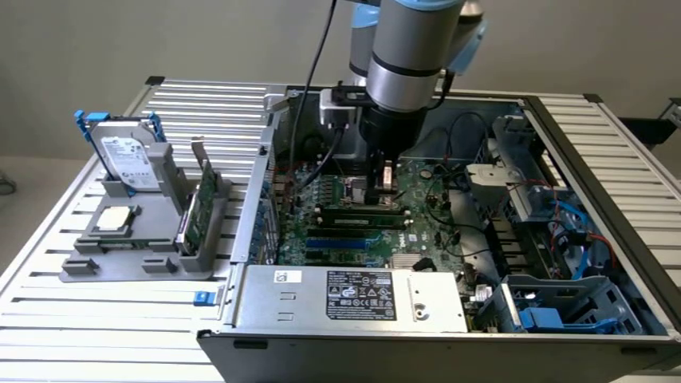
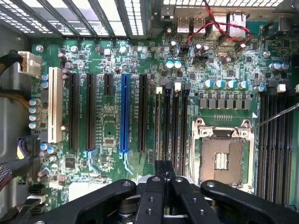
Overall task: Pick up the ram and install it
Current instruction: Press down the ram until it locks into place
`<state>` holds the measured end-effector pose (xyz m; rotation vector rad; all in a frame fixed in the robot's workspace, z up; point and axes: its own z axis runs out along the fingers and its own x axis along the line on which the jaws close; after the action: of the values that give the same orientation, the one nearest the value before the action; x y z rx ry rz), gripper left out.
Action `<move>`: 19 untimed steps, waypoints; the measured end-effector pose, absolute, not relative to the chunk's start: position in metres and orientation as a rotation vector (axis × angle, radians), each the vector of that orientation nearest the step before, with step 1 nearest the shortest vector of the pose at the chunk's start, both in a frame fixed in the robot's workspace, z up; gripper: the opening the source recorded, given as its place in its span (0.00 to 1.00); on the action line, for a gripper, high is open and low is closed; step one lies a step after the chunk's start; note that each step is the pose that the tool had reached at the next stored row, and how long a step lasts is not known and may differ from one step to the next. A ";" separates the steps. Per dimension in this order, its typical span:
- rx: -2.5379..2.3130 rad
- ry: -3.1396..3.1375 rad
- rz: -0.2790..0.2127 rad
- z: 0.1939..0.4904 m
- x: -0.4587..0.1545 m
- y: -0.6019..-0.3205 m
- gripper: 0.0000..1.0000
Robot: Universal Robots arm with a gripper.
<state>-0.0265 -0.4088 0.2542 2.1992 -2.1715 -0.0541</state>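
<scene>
Ram (image 1: 362, 209): stands upright in a motherboard (image 1: 426, 231) slot, directly below the gripper (image 1: 385, 185), long axis across the board. Gripper: closed, empty-looking.

Slatted metal table (image 1: 96, 311), plain beige wall (image 1: 127, 40)

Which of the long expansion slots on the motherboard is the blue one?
The blue slot is the single bright one, flanked by black slots on either side; the white slot sits further out.
</scene>
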 end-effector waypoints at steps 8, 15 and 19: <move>2.199 -2.173 -0.056 0.254 -0.026 -0.409 0.11; 2.200 -2.173 -0.057 0.254 -0.026 -0.409 0.11; 2.170 -2.203 -0.058 0.254 -0.026 -0.409 0.11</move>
<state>-0.0257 -0.4092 0.2542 2.1701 -2.2033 -0.0576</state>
